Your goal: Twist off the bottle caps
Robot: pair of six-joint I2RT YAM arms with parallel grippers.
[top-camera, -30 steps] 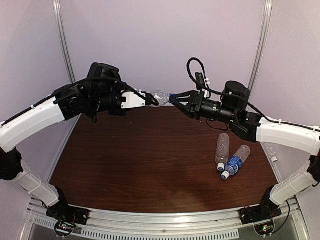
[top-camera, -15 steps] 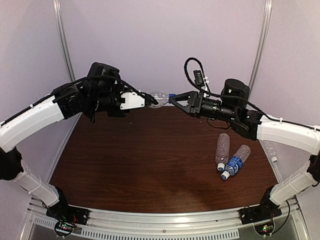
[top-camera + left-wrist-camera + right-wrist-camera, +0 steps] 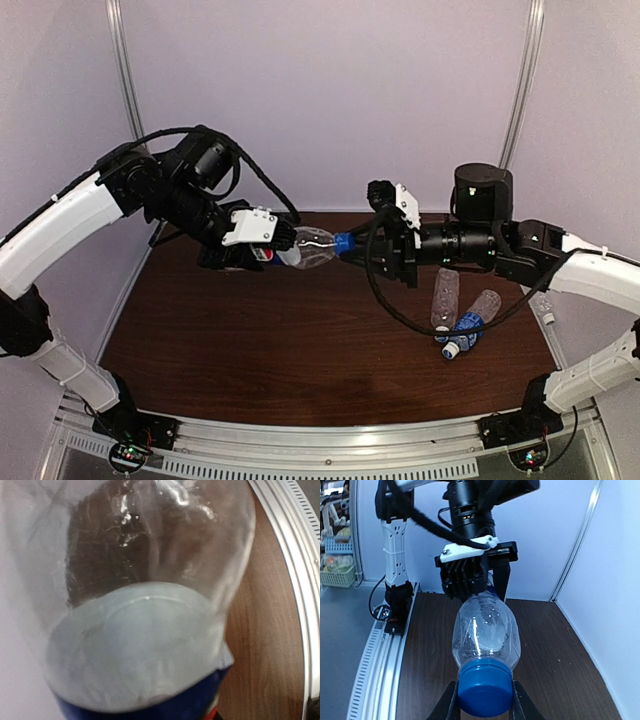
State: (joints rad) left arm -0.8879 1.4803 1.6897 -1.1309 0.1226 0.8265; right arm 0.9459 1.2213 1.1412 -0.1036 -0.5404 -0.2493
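Note:
A clear crinkled Pepsi bottle (image 3: 305, 249) is held level above the table between my two arms. My left gripper (image 3: 268, 250) is shut on its labelled body; the left wrist view is filled by the bottle (image 3: 150, 595) and shows no fingers. The bottle's dark blue cap (image 3: 343, 244) points right. My right gripper (image 3: 360, 246) is shut on this cap (image 3: 485, 686), one dark finger on each side, with the bottle (image 3: 486, 630) running away from it toward the left gripper (image 3: 470, 577). Two more bottles, one unlabelled (image 3: 445, 297) and one blue-labelled (image 3: 471, 324), lie on the table at right with white caps on.
A fourth bottle (image 3: 540, 301) lies at the table's right edge by the wall. The dark brown table (image 3: 300, 340) has a metal rail (image 3: 330, 440) along its near edge. Purple walls close in the back and sides.
Both arms have come down and toward the near side with the bottle held between them. The left wrist has turned, so the blue label now shows from above.

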